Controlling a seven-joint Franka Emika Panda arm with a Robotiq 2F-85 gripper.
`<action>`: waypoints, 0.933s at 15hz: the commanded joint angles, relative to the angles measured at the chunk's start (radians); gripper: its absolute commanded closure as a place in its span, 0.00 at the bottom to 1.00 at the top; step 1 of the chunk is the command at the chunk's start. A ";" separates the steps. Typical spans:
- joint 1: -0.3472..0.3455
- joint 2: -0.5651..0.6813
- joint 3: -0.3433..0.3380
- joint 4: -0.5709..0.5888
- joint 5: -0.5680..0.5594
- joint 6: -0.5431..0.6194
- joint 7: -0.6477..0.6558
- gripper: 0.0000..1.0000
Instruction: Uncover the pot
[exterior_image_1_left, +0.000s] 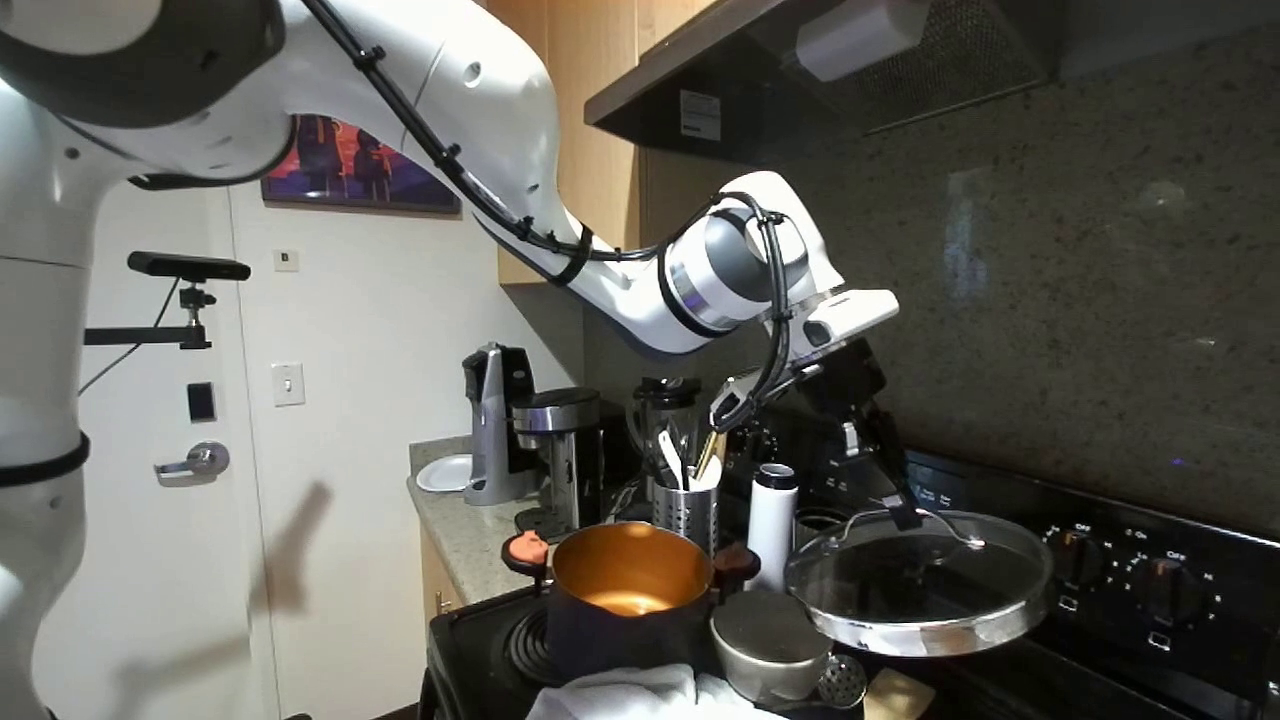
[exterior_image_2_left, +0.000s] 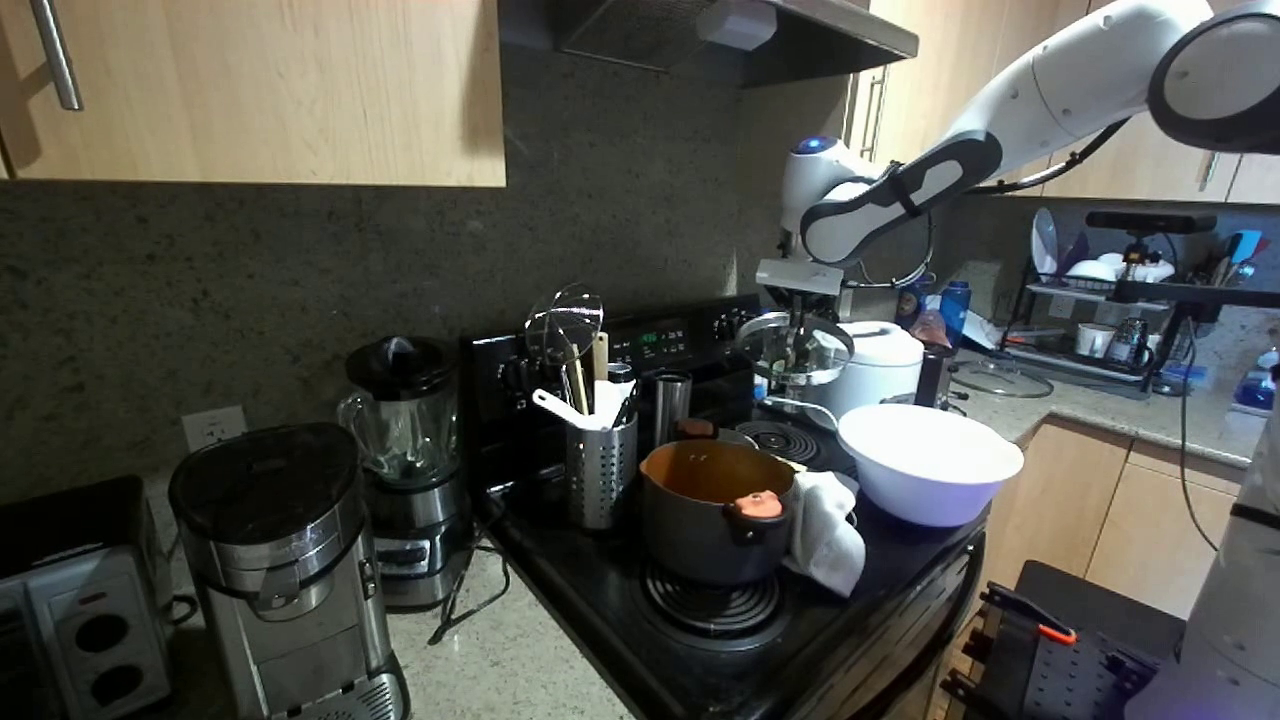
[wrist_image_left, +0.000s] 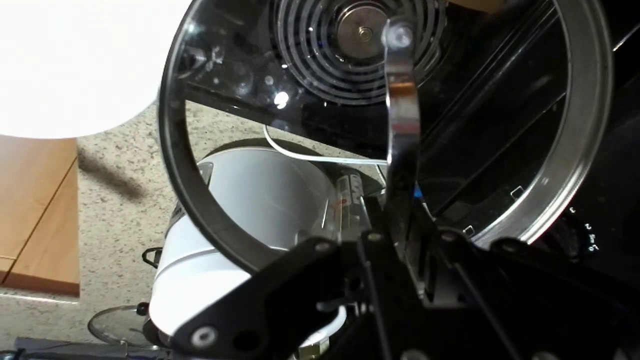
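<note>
In the wrist view my gripper (wrist_image_left: 402, 220) is clamped on the handle (wrist_image_left: 401, 100) of the lid (exterior_image_1_left: 920, 590), one of my fingers (exterior_image_1_left: 906, 517) to each side of the bent metal strip, which runs from between them toward twelve o'clock. I hold the lid in the air, clear of the pot (exterior_image_1_left: 620, 640) and apart from it; whether it hangs quite level I cannot tell.

In an exterior view the pot is low in the picture at six o'clock, uncovered, its orange inside in plain sight, and my lid is at three o'clock from it. Around the pot there I have the canister (exterior_image_1_left: 686, 515) with its utensils (exterior_image_1_left: 671, 458) at one o'clock, the bottle (exterior_image_1_left: 772, 527) at two, the small bowl (exterior_image_1_left: 770, 652) near four and the towel (exterior_image_1_left: 620, 700) at six.

In an exterior view the pot stands on the stove (exterior_image_2_left: 600, 560), a burner (exterior_image_2_left: 712, 603) showing at its foot at six o'clock, its side grips (exterior_image_2_left: 757, 504) at eleven and four on the rim. From the pot my lid is at one o'clock, the towel just beside it at three, the white bowl (exterior_image_2_left: 930, 465) farther out, a little short of three.

Through the lid's glass in the wrist view I see a second burner (wrist_image_left: 364, 32) at twelve o'clock, and part of a white appliance (wrist_image_left: 195, 280) that reaches out past the rim toward eight
</note>
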 joint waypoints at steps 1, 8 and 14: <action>0.004 0.000 -0.006 0.002 0.004 -0.002 -0.004 0.85; 0.006 0.000 -0.005 0.002 0.003 -0.002 -0.004 0.95; 0.013 0.025 -0.025 0.012 -0.017 -0.042 0.100 0.95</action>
